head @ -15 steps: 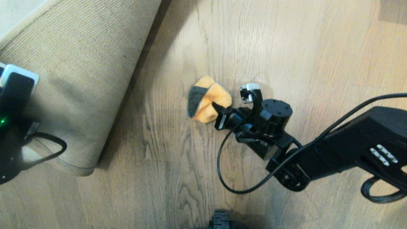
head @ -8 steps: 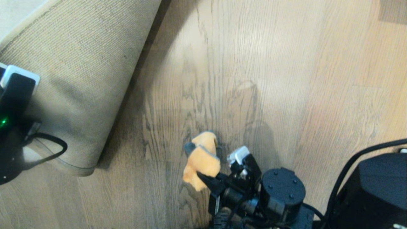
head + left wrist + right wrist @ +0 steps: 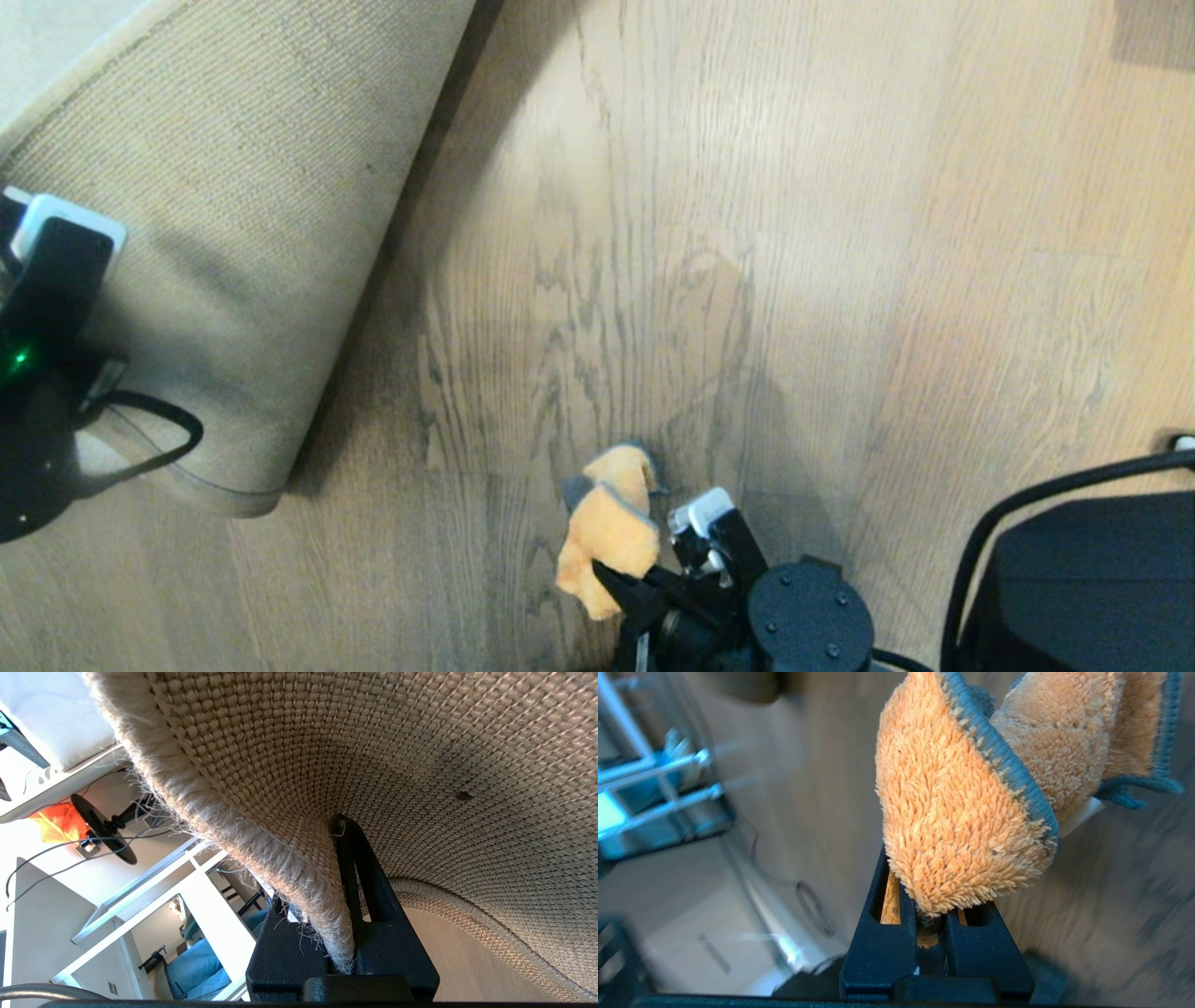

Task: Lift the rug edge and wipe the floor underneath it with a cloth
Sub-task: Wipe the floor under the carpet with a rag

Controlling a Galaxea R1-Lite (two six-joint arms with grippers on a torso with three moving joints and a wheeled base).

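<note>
Right gripper (image 3: 653, 569): clamped on orange cloth (image 3: 607, 532), low over floor (image 3: 840, 233)
Left gripper (image 3: 343, 947): pinching rug edge (image 3: 280, 858) (backing up)
Bared floor: ahead-left of cloth, beside raised fold

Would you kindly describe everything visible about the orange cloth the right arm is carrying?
The cloth is a small, fluffy orange-yellow microfibre piece with grey-blue stitched edge trim. It is crumpled into folds, with a pale tag peeking out between them. The right gripper is shut on its lower edge, black fingers pinching the pile. In the head view the cloth sits near the bottom centre, over the wood-grain floor, well apart from the lifted rug edge.
</note>
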